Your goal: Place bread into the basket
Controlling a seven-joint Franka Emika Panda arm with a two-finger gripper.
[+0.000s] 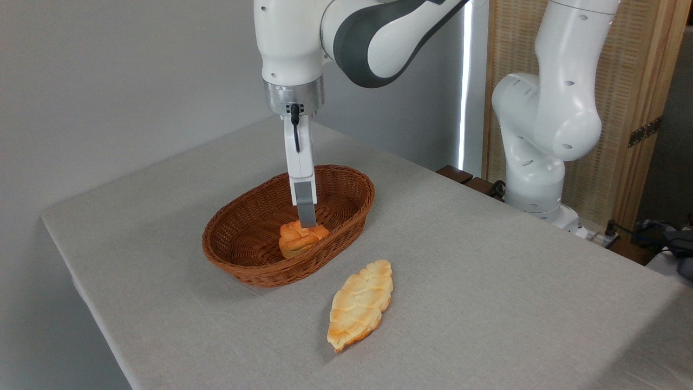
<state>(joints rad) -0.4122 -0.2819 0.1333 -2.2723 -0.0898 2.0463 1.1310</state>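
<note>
Grey cloth covers the surface (487, 281), which fills most of the view, and the white Franka arm (541, 135) rises from its base at about three o'clock and reaches over to the centre. At the middle sits the oval wicker basket (238, 257), its long axis running from roughly eight o'clock to two o'clock. Just outside its near rim, toward five o'clock, the braided loaf (361, 303) lies on the cloth, apart from the wicker and not part of the job. Straight down into the basket hangs the hand (307, 225), seen edge-on so that only one grey finger is plain. Directly under it, touching the fingertip, is the bun (301, 238), resting low inside the basket near the wall on the five o'clock side. Whether the fingers are clamped on the bun or already parted I cannot tell from this angle. Judging by how low the bun sits, placing looks nearly finished; what remains seems to be a straight lift clear of the rim, after letting go if that has not happened yet.
</note>
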